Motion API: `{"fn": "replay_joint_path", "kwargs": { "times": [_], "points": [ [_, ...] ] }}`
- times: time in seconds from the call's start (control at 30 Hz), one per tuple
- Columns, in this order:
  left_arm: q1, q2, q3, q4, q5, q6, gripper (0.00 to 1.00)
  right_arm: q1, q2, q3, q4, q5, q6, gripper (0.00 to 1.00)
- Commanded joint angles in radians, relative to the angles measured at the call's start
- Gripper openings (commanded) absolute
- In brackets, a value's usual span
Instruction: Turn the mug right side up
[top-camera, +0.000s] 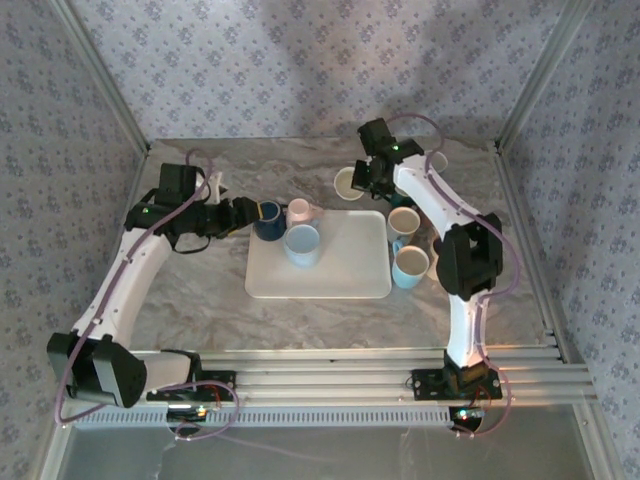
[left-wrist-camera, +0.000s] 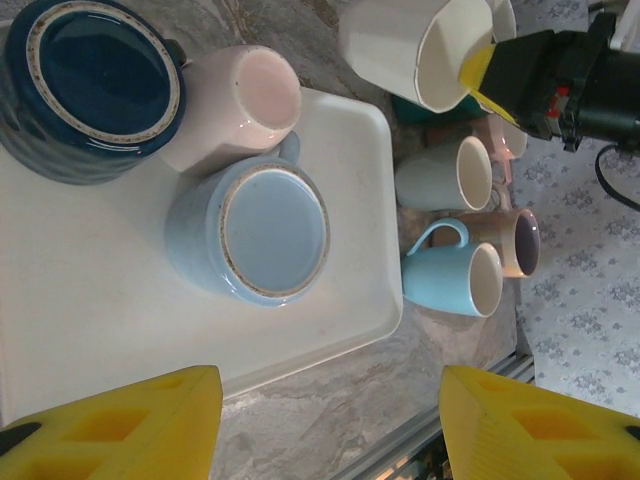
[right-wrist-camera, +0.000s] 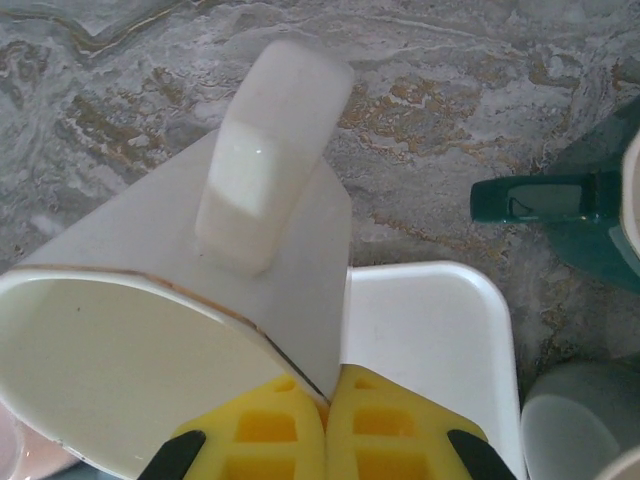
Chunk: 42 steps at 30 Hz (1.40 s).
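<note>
A cream mug (top-camera: 349, 183) hangs at the tray's back edge, its mouth showing from above. My right gripper (top-camera: 366, 177) is shut on its rim: in the right wrist view the yellow fingers (right-wrist-camera: 380, 425) pinch the wall of the cream mug (right-wrist-camera: 270, 190), handle pointing away. The white tray (top-camera: 345, 275) carries a dark blue mug (top-camera: 267, 220), a pink mug (top-camera: 300, 211) and a light blue mug (top-camera: 302, 245). In the left wrist view the dark blue mug (left-wrist-camera: 100, 85) and light blue mug (left-wrist-camera: 270, 230) stand base up. My left gripper (left-wrist-camera: 330, 420) is open over the tray's left edge.
Several upright mugs (top-camera: 408, 262) cluster on the marble table right of the tray, among them a dark green one (right-wrist-camera: 560, 205). Metal rails (top-camera: 350, 375) run along the table's near edge. Patterned walls enclose the back and sides.
</note>
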Motion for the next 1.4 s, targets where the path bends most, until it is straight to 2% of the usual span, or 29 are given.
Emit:
{"fn": "replay_joint_path", "kwargs": {
  "times": [0.0,0.37,0.67,0.97,1.37],
  "points": [
    [-0.005,0.0,-0.012,-0.002,0.02,0.043,0.59,-0.011,0.046,0.112,-0.049,-0.007,0.047,0.0],
    [-0.033,-0.043,-0.071,0.092,0.032,0.159,0.59,-0.036,0.188,0.258,-0.104,-0.053,0.116,0.0],
    [-0.077,-0.165,-0.171,0.259,-0.073,0.231,0.6,-0.045,0.274,0.396,-0.193,-0.077,0.124,0.06],
    [-0.077,-0.162,-0.168,0.222,-0.071,0.239,0.6,-0.06,0.322,0.451,-0.243,-0.117,0.141,0.07],
    [-0.077,-0.149,-0.168,0.218,-0.051,0.227,0.61,-0.077,0.353,0.488,-0.277,-0.165,0.156,0.18]
  ]
}}
